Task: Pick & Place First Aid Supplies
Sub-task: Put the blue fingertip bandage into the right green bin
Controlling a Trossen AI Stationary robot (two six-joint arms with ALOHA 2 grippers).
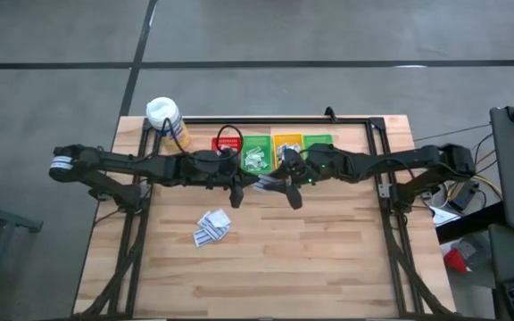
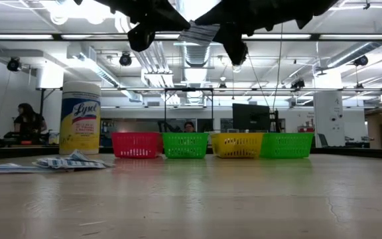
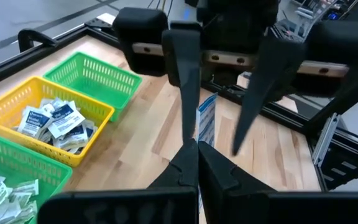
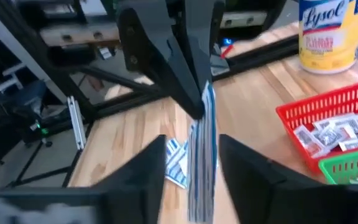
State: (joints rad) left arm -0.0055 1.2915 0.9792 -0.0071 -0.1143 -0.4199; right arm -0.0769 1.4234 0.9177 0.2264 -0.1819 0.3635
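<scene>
Sachet: thin, flat, blue-printed packet held edge-on in mid-air above the table, in front of the bins.
Handling: likely light and floppy; best pinched flat near one edge.
Left gripper: fingers pressed together on the sachet's edge.
Right gripper: fingers apart, one either side of the sachet, not visibly touching.
Loose sachets: small pile on the table.
Yellow bin: holds several packets.

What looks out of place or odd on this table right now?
A loose heap of sachets lies on the bare wood, away from the four bins at the back. One packet hangs in mid-air, pinched edge-on by the left end effector between the right end effector's open fingers. Nothing looks spilled or damaged.
</scene>
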